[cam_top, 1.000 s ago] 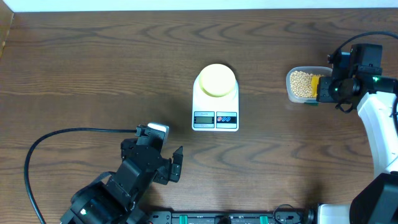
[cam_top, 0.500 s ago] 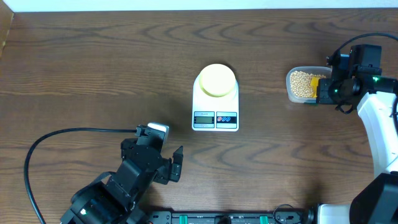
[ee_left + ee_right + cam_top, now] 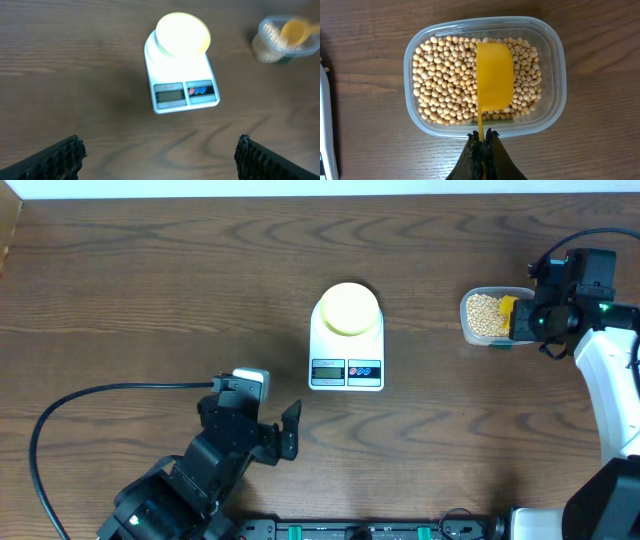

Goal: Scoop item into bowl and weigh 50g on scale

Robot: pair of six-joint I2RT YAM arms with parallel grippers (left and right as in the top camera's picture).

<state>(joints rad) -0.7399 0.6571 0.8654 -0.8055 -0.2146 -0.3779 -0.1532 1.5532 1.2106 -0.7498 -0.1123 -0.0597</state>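
Your right gripper (image 3: pixel 482 137) is clamped on the thin handle of the yellow scoop (image 3: pixel 495 75), fingers pressed together around it. The scoop's cup lies over the beans (image 3: pixel 445 85) in the clear tub (image 3: pixel 555 45), which sits close to the right edge of the table (image 3: pixel 150 280). Over the last second the cup has crept a little toward the tub's far side, but no beans show on its yellow face. I judge you are still placing the scoop and have not yet dug in.

Your left gripper (image 3: pixel 160 160) has moved more. It has swung slightly toward the scale (image 3: pixel 346 370) from its spot near the front edge, left of centre, and its cable has shifted with it. Its jaws stand wide apart and hold nothing. Its camera looks straight at the scale, though that view is blurred.

The bowl (image 3: pixel 347 308) sits on the scale's platform in the middle of the table, well apart from the tub. I see no beans in it, so the weighing has not started. The display is too small to read.

Your next move is likely to bring your left gripper over to the bowl on the scale. Later, carry the scoop level across the gap, because round beans roll off easily.
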